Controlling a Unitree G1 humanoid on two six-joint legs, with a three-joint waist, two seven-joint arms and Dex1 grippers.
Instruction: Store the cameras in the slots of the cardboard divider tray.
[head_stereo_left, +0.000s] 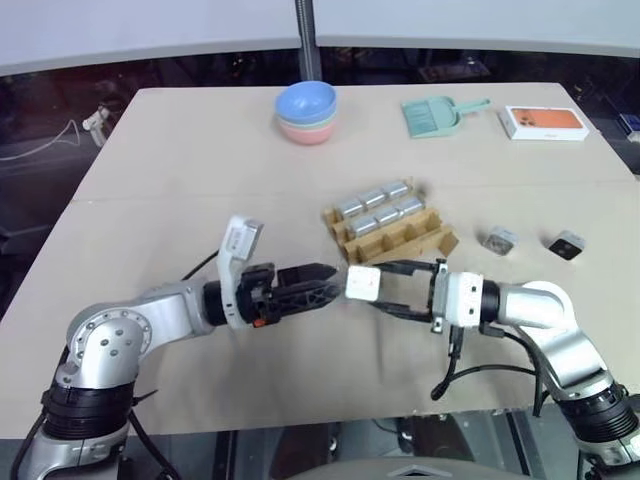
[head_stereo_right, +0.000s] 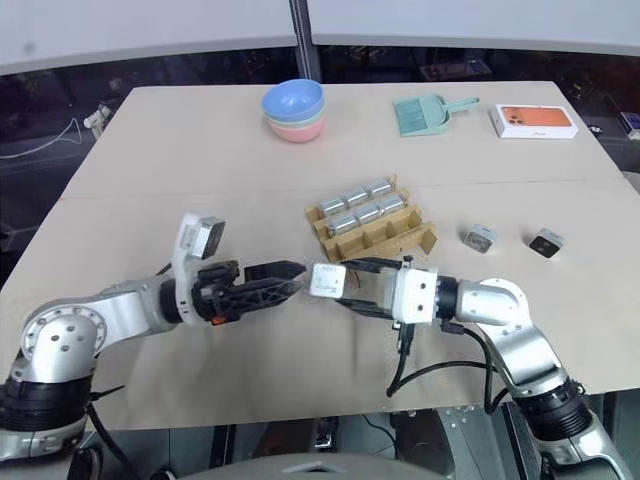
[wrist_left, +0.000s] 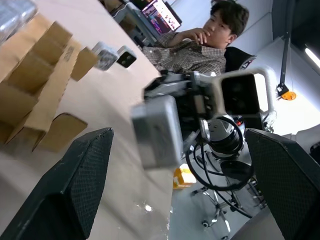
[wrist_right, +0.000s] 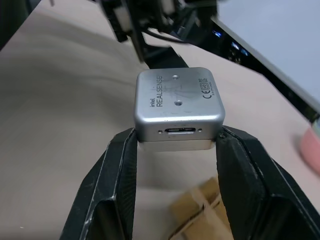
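My right gripper (head_stereo_left: 368, 285) is shut on a silver-grey camera (head_stereo_left: 362, 283) and holds it level above the table, in front of the cardboard divider tray (head_stereo_left: 425, 240). The right wrist view shows this camera (wrist_right: 177, 107) clamped between both fingers (wrist_right: 116, 180). My left gripper (head_stereo_left: 336, 281) points at it from the other side, open, its tips just short of the camera. Seen from the left wrist, the camera (wrist_left: 157, 130) hangs between my spread fingers (wrist_left: 75, 185). Several cameras (head_stereo_left: 380, 205) fill the tray's back rows. Two more cameras (head_stereo_left: 501, 239) (head_stereo_left: 565, 244) lie loose to the right of the tray.
Stacked pastel bowls (head_stereo_left: 307, 110), a teal dustpan (head_stereo_left: 435, 115) and a white-and-orange flat box (head_stereo_left: 545, 122) sit along the table's far edge. A person (wrist_left: 200, 45) sits beyond the table on the right.
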